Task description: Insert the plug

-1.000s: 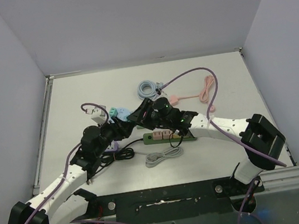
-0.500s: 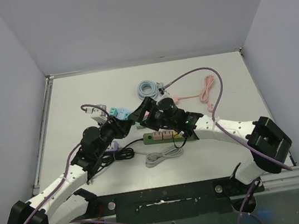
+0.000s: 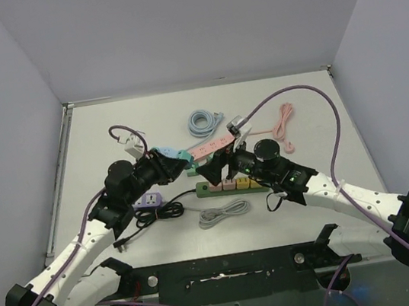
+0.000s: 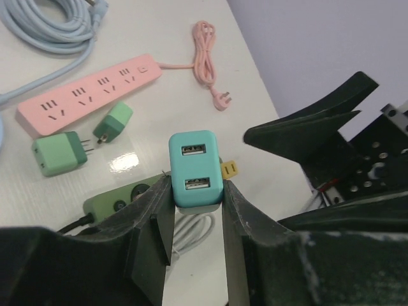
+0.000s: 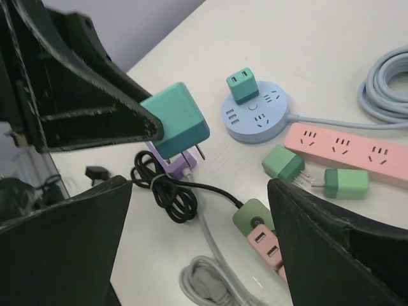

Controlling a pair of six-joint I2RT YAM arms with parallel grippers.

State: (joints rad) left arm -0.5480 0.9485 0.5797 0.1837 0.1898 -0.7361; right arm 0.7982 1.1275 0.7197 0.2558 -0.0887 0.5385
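Note:
The plug is a teal USB charger block, held above the table with my left gripper shut on its sides. In the right wrist view the plug hangs with its two prongs pointing down, over a purple adapter. From above, the plug sits at the tip of my left gripper. My right gripper is open and empty, just right of the plug and apart from it. The green power strip lies below both grippers, with pink adapters plugged into it.
A pink power strip, a round blue socket hub, two loose green plugs, a black cable bundle, a grey cable coil, a light blue cable and a pink cable lie on the table.
My left gripper shut on the teal plug. My right gripper let go of it, opened wide and drew back to the right.

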